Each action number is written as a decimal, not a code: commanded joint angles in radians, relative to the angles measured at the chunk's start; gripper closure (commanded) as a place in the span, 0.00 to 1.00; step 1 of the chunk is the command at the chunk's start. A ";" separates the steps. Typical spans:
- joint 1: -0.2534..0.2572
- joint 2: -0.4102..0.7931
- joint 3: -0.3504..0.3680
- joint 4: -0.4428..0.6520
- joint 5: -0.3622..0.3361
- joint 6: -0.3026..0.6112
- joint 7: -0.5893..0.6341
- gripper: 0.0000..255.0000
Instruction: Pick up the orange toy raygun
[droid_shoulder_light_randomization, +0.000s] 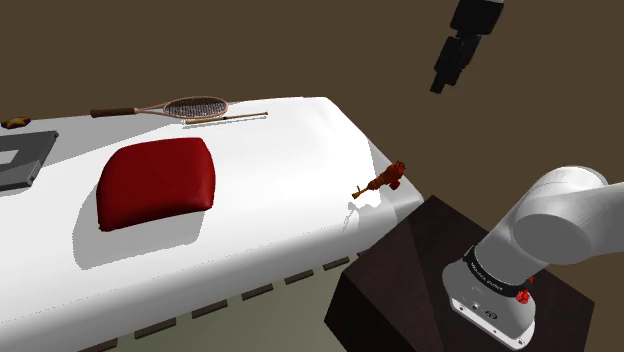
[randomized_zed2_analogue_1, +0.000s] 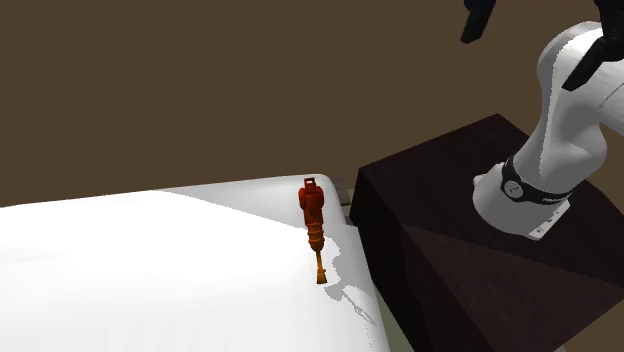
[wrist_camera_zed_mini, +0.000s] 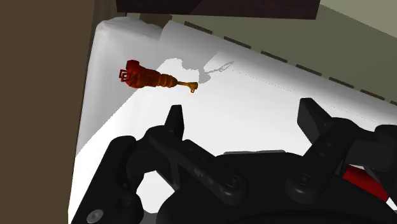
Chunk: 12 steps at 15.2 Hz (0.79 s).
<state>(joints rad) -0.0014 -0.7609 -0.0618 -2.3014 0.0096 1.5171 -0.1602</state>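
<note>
A dull brown room (droid_shoulder_light_randomization: 300, 50) surrounds everything, plain brown behind the gripper (droid_shoulder_light_randomization: 441, 84). Under the gripper lies a broad white surface (droid_shoulder_light_randomization: 270, 190) with rounded edges and a pale olive side marked by a row of dark slots (droid_shoulder_light_randomization: 260, 292). The dark box stand (droid_shoulder_light_randomization: 400, 290) sits beside the corner of that surface, and the white arm (droid_shoulder_light_randomization: 560, 220) rises from it, carrying the gripper high over the scene.

A red cushion (droid_shoulder_light_randomization: 157, 182) lies on the surface, far from the gripper. Beyond it, a racket (droid_shoulder_light_randomization: 180, 107) rests along the far edge and a flat grey slab (droid_shoulder_light_randomization: 20, 160) sits at the farthest end.

The raygun (droid_shoulder_light_randomization: 382, 180) rests on the white surface at the corner nearest the stand, well below the gripper and apart from it. In the wrist view the raygun (wrist_camera_zed_mini: 153, 79) lies ahead of the fingertips, offset past one finger (wrist_camera_zed_mini: 175, 121) rather than centred between the two. Its long axis runs roughly parallel to the line joining the fingertips. The thick red end, with a small loop, sits towards the surface's edge. The thin orange tip points inwards across the white surface (wrist_camera_zed_mini: 254, 89), towards the gap ahead of the gripper (wrist_camera_zed_mini: 243, 114).

The fingers are spread wide, with nothing between them.
</note>
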 joint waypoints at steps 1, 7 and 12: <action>0.000 0.000 0.000 0.000 0.000 0.000 0.000 0.00; 0.038 0.010 -0.066 -0.179 -0.087 0.181 -0.217 0.00; 0.062 0.066 -0.130 -0.295 -0.166 0.354 -0.389 0.00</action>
<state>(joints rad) 0.0570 -0.7043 -0.1770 -2.5783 -0.1385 1.8395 -0.5092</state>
